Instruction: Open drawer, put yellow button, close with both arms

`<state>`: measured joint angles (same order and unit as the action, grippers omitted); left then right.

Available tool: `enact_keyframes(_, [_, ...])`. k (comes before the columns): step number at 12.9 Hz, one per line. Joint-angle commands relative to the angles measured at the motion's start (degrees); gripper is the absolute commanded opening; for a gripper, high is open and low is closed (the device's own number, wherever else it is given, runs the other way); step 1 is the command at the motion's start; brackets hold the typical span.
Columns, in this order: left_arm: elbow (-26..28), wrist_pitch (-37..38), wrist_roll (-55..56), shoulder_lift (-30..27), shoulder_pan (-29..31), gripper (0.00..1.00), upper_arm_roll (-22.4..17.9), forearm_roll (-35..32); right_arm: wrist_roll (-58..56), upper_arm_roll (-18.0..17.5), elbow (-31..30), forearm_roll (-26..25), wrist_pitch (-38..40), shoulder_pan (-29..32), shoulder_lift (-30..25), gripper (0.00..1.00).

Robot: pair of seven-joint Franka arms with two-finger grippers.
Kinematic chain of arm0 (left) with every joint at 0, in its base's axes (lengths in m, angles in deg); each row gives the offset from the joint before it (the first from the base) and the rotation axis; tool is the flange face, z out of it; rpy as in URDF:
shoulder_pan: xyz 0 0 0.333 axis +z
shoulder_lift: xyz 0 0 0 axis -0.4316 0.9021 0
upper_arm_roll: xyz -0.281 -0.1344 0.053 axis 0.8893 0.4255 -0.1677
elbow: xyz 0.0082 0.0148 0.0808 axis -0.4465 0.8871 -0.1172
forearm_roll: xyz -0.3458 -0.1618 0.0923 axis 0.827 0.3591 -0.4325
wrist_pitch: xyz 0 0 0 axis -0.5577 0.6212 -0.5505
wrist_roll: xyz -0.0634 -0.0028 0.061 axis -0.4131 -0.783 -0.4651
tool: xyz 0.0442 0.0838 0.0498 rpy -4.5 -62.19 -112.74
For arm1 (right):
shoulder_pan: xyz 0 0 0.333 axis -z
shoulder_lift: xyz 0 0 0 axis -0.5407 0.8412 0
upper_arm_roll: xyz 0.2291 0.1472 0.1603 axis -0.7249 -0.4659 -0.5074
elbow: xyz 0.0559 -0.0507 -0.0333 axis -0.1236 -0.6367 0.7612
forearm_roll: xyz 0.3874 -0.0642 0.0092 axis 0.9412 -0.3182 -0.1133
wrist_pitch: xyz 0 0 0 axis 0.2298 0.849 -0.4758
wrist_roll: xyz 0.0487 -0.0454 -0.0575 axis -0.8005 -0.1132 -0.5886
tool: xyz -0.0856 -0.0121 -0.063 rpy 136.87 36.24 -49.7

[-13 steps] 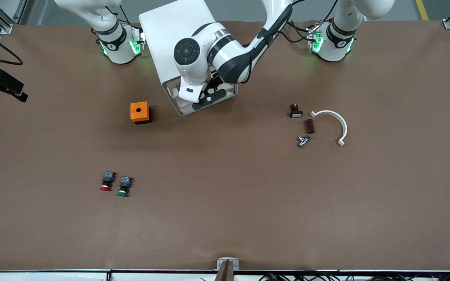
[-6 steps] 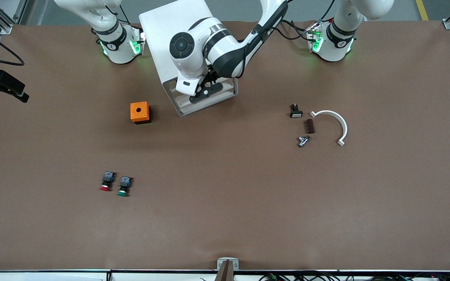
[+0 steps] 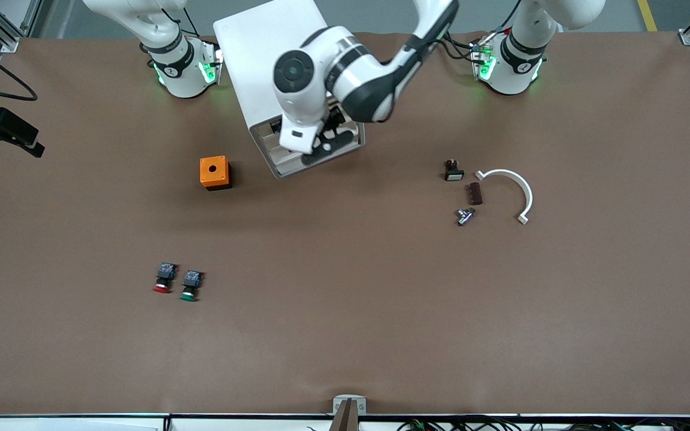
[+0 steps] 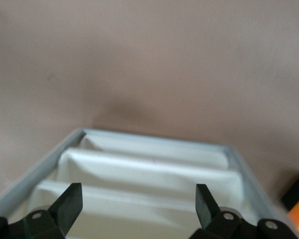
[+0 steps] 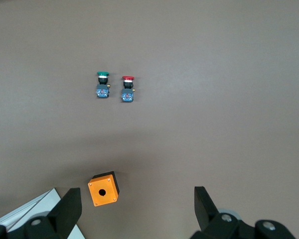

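The white cabinet (image 3: 273, 66) stands between the two arm bases, its drawer fronts (image 3: 315, 157) facing the front camera. My left gripper (image 3: 323, 144) hangs open and empty over those fronts. In the left wrist view it (image 4: 137, 196) looks down on the stepped white drawers (image 4: 149, 169); I cannot tell which one is the top drawer or whether it is pulled out. My right gripper (image 5: 137, 196) is open and empty, high over the table near the cabinet's corner (image 5: 35, 209); it is at the left edge of the front view. The yellow button is out of view.
An orange box with a hole (image 3: 214, 172) sits beside the cabinet toward the right arm's end. A red-capped button (image 3: 163, 278) and a green-capped button (image 3: 190, 286) lie nearer the front camera. A white curved bracket (image 3: 510, 188) and three small parts (image 3: 468, 191) lie toward the left arm's end.
My left hand drew in toward the cabinet front, then shifted slightly toward the left arm's end. The cabinet and the loose parts have not moved.
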<state>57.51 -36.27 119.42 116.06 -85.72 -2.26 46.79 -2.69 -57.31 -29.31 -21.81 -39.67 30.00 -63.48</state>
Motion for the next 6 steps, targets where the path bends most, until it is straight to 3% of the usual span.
enact_keyframes(1, [1.98, 0.25, -0.29, -3.19, 6.34, 1.0, 0.13, -1.41, 0.66, -0.69, -0.91, -0.64, -0.31, 0.79, -0.95, 1.0])
enact_keyframes(6, [1.8, 0.16, -4.57, -7.84, 18.64, 1.0, 0.21, -10.37, 0.31, -0.69, -0.47, -0.64, 0.13, 0.88, -0.95, 1.0])
